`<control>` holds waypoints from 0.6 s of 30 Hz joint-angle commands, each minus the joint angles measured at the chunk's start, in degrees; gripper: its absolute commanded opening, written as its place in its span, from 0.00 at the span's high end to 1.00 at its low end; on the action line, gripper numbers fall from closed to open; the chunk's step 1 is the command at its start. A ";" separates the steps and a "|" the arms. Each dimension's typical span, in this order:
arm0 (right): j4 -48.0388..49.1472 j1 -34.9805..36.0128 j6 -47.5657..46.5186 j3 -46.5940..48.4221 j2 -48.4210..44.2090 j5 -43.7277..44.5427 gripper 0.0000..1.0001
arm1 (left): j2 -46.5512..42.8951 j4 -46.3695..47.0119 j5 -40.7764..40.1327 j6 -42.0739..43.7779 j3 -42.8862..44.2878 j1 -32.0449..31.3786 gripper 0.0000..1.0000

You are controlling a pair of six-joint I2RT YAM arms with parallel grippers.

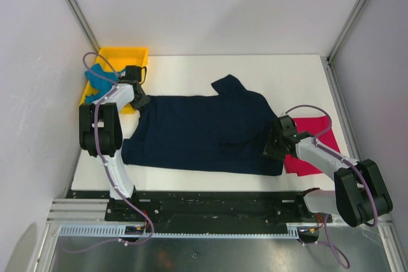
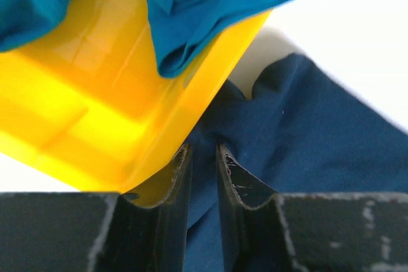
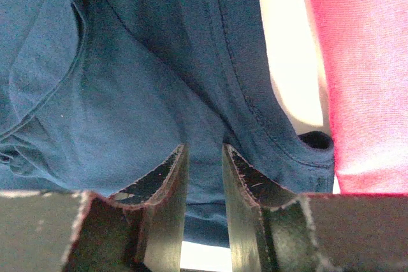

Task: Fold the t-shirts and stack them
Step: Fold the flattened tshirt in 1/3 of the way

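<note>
Navy shirt [image 1: 204, 128]: left gripper [image 2: 204, 151], beside the tray [image 2: 95, 125], and right gripper [image 3: 204, 151] are part open over it, neither clamping yet; once both clamp, they should rise level, together.

My overhead feed is bright and even, lit from above. The white bench [image 1: 268, 71] is nearly washed out, and only faint, soft shadows sit under the arms. On the left wrist feed the bench blows to pure white on the right, the yellow tray [image 2: 95, 113] glows with pale glare patches, and the teal t-shirt [image 2: 210, 4] looks soft. On the right wrist feed the crimson t-shirt [image 3: 363, 74] is oversaturated, while the navy t-shirt [image 3: 140, 93] shows crisp stitching.
</note>
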 commanded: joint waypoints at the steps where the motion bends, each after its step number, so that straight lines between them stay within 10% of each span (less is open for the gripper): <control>1: 0.68 0.13 -0.72 -0.09 0.51 0.18 0.68 | -0.42 2.20 -3.38 2.93 2.58 2.31 0.73; 18: -1.88 -0.68 0.93 0.28 -5.81 1.76 0.67 | -15.14 3.31 10.02 2.90 -2.94 1.96 0.44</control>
